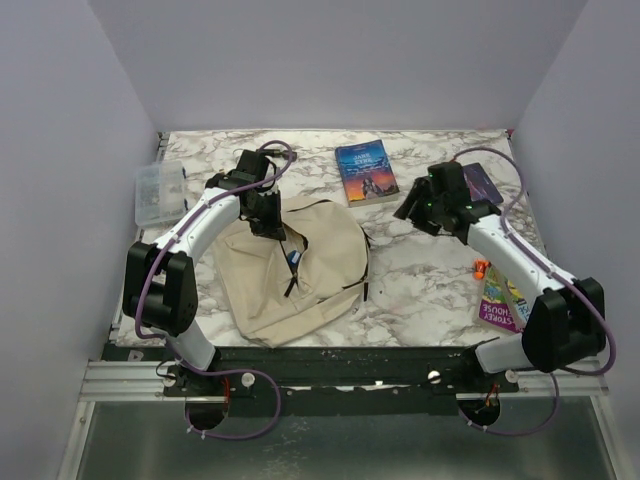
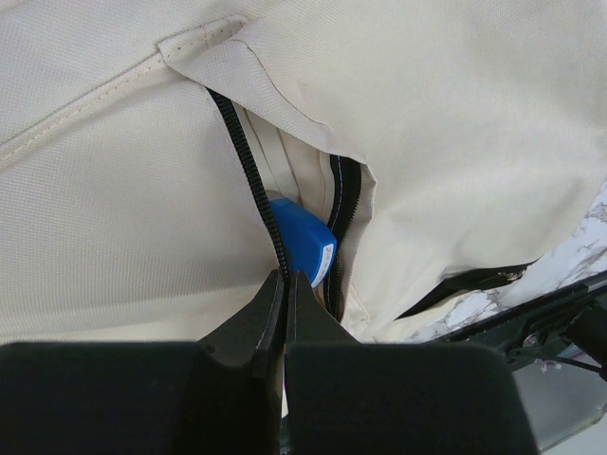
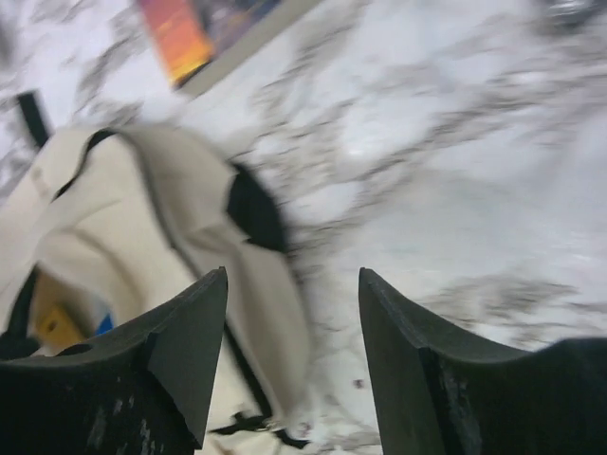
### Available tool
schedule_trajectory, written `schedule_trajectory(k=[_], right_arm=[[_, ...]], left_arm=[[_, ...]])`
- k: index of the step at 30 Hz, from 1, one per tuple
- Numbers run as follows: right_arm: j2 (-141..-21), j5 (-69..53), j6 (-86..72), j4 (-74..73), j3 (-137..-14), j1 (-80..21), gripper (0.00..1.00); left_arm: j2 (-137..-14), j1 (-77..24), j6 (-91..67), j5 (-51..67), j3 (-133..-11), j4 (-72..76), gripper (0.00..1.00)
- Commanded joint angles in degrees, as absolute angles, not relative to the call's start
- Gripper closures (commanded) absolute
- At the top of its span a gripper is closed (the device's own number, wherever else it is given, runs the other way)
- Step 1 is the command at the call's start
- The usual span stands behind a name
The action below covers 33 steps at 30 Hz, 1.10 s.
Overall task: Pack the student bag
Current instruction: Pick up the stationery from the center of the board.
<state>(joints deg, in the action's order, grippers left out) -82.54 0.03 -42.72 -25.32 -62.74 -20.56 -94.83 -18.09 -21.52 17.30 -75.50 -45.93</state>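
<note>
The top external camera is looking down from above and behind the arm bases, taking in the whole bench (image 1: 420,285). The left wrist camera is sitting very close over the student bag (image 2: 455,114), facing its zipper past the left end effector (image 2: 285,282). The right wrist camera is looking obliquely across the bench from farther off, past the right end effector (image 3: 294,284), sharing that bag.

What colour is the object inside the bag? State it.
The object is blue; clearest in left wrist view.
</note>
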Motion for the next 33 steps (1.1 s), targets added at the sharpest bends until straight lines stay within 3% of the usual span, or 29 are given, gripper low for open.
schedule_trajectory(k=[1, 5, 10, 28, 33], right_arm=[[-76.6, 15.1, -37.0, -35.0, -57.9, -12.2, 0.35], [-73.5, 15.3, -35.4, -35.4, -52.9, -0.8, 0.24], [-73.4, 14.9, -33.5, -33.7, -49.4, 8.3, 0.23], [-85.8, 18.9, -33.5, -30.1, -48.2, 9.6, 0.23], [-87.6, 17.4, -33.4, -29.1, -48.6, 9.6, 0.26]], left_arm=[[-92.9, -18.5, -20.9, 19.3, -75.4, -44.7, 1.0], [-92.7, -18.5, -20.9, 19.5, -75.4, -44.7, 1.0], [-92.6, -18.6, -20.9, 19.6, -75.4, -44.7, 1.0], [-92.7, -18.5, -20.9, 19.9, -75.5, -44.7, 1.0], [-93.0, -18.5, -20.9, 20.0, -75.5, -44.7, 1.0]])
